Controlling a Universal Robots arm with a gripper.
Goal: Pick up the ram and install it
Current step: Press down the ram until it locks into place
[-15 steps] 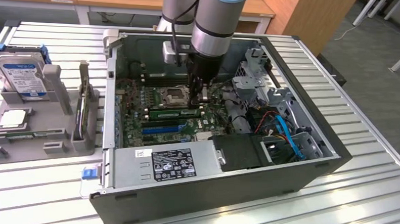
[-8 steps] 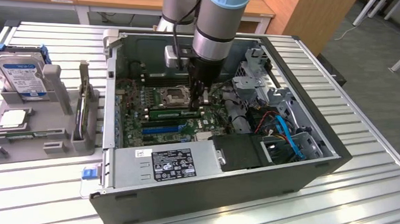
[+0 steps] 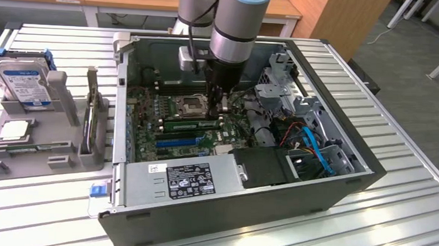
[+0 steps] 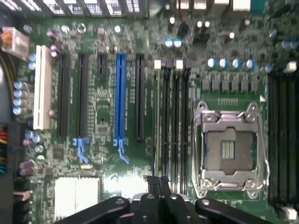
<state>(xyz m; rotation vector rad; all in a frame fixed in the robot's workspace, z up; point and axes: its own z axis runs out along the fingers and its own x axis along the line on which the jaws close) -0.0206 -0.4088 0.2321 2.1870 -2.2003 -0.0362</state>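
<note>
The ram [image 3: 192, 123] is a long green stick standing on edge in a black slot on the motherboard [image 3: 149, 111], beside the CPU socket [image 3: 189, 105]. In the wrist view the ram [image 4: 156, 121] shows edge-on as a thin line in the slot farthest from the socket [image 4: 229, 149]. My gripper [image 3: 221, 111] reaches down into the open computer case, right above one end of the stick. Its black fingers [image 4: 159, 183] are shut together with nothing between them. I cannot tell whether the tips touch the ram's top edge.
The case walls [image 3: 332, 89] surround the arm, with a drive cage [image 3: 276, 92], cables [image 3: 307, 141] and a power supply [image 3: 180, 179] close by. Outside on the slatted table, a grey holder [image 3: 52, 143] carries a blue-labelled hard drive [image 3: 21, 81] and a square silver CPU chip [image 3: 15, 129].
</note>
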